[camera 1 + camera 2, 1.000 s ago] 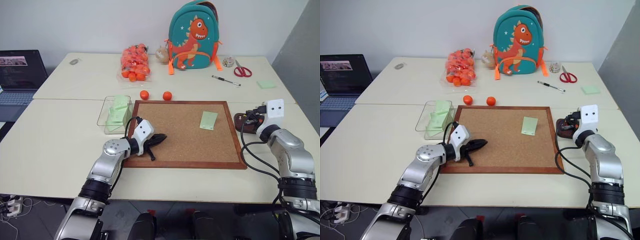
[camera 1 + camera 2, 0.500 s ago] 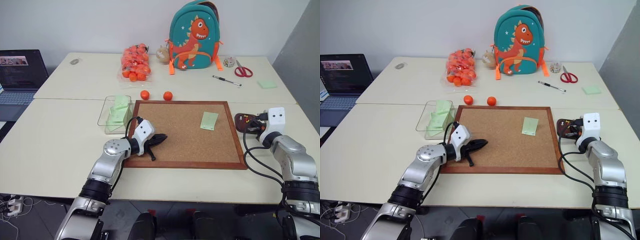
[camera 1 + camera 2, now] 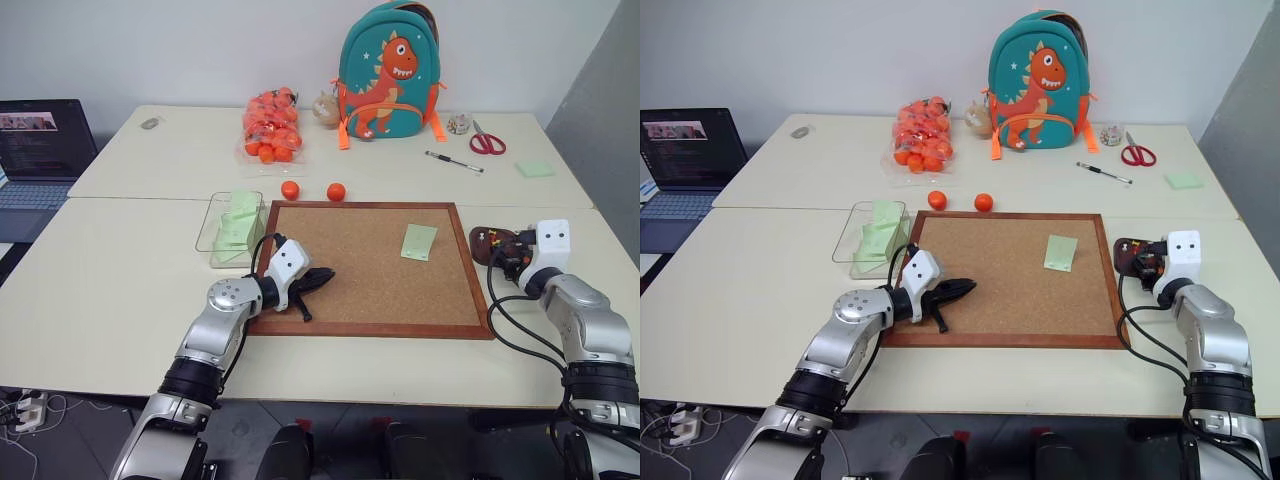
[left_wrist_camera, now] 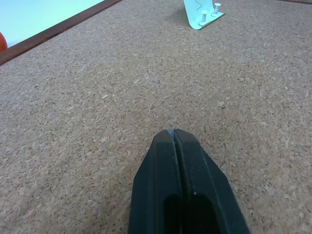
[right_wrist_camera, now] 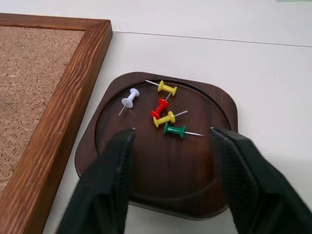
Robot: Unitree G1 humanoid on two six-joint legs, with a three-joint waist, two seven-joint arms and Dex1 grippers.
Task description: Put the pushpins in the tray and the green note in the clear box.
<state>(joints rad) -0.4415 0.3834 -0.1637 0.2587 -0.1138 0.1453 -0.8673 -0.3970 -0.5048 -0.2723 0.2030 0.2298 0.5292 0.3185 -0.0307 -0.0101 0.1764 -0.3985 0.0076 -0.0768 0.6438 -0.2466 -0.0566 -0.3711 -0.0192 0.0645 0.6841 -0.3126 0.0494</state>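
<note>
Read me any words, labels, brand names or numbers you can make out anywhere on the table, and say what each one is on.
No text can be read.
Laptop screen: lines of text, too small to read.
Dinosaur backpack: a picture, no words.
Green note on the corkboard: no writing can be made out.
Sticky-note pad: nothing legible.

I count 5 pushpins [image 5: 164,113] in the tray [image 5: 161,161], just right of the corkboard [image 3: 370,265]: 2 yellow, 1 red, 1 green, 1 white; 2 more white pins hold 1 green note [image 3: 418,241] on the corkboard; 1 clear box [image 3: 228,225] just left of the corkboard w/ green paper inside, sheets can't be counted; 2 loose oranges [image 3: 311,190] just behind the corkboard; 1 bag of oranges [image 3: 269,125] further back, no. inside unclear; 1 backpack [image 3: 385,72]; 1 scissors [image 3: 485,141]; 1 pen [image 3: 452,161]; 1 note pad [image 3: 533,168]; 1 laptop [image 3: 35,150]
</note>
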